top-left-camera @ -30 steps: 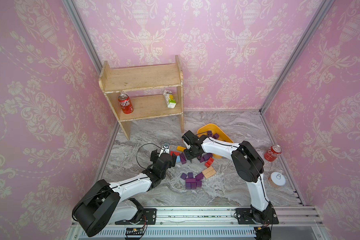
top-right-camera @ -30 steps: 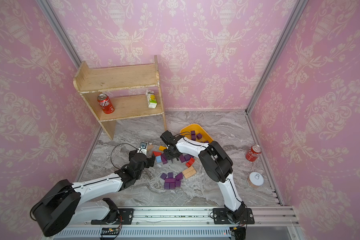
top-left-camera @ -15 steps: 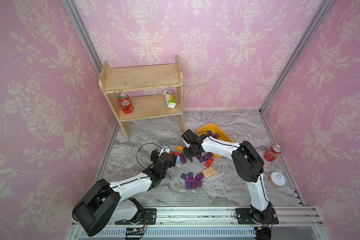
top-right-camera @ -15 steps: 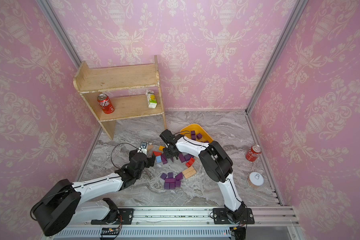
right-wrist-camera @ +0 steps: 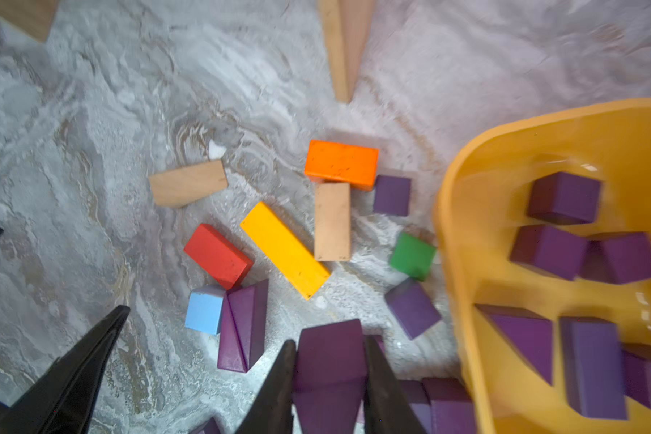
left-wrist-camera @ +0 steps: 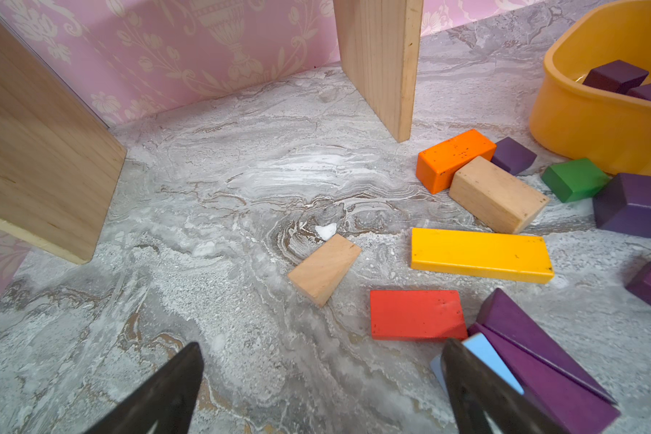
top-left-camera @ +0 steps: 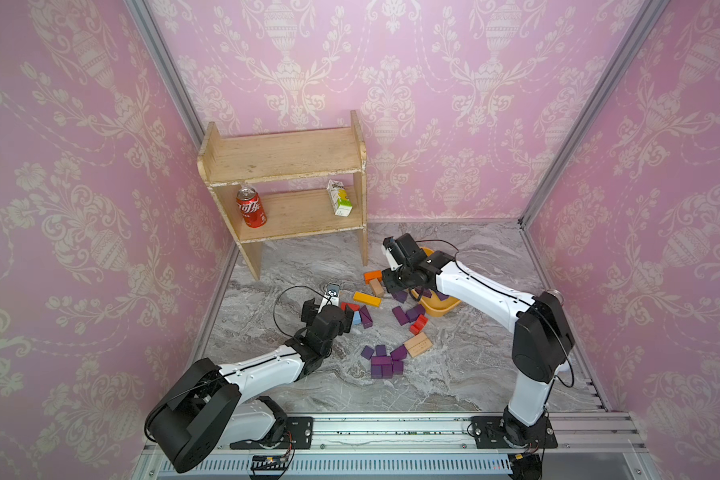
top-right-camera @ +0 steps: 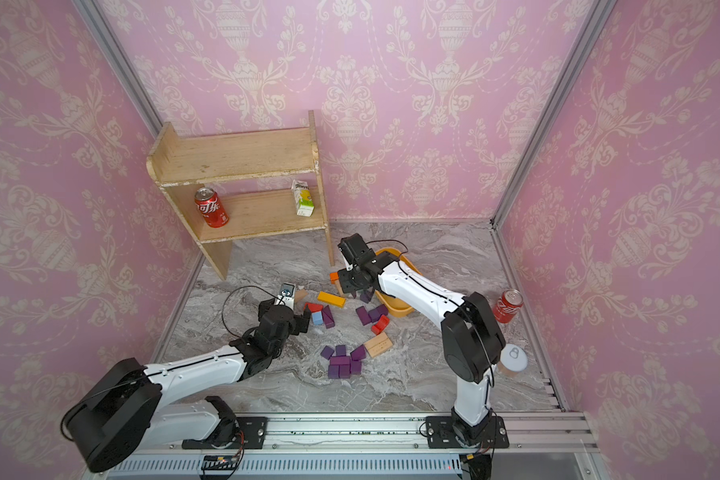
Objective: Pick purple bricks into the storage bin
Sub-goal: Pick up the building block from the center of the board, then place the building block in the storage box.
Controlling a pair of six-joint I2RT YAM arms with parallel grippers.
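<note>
Right wrist: your right tool (right-wrist-camera: 329, 340) pinches a purple brick (right-wrist-camera: 331, 360) by flat sides; likely light, stiff; storage bin (right-wrist-camera: 463, 161) beside tool.

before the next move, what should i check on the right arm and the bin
1. right gripper shut on a purple brick: ok
2. brick over the bin: not ok, it hangs short of the rim
3. bin has room: ok, bare bottom shows between the bricks inside
4. brick clear of the floor: ok
5. left gripper open, off the way to the bin: ok
</note>
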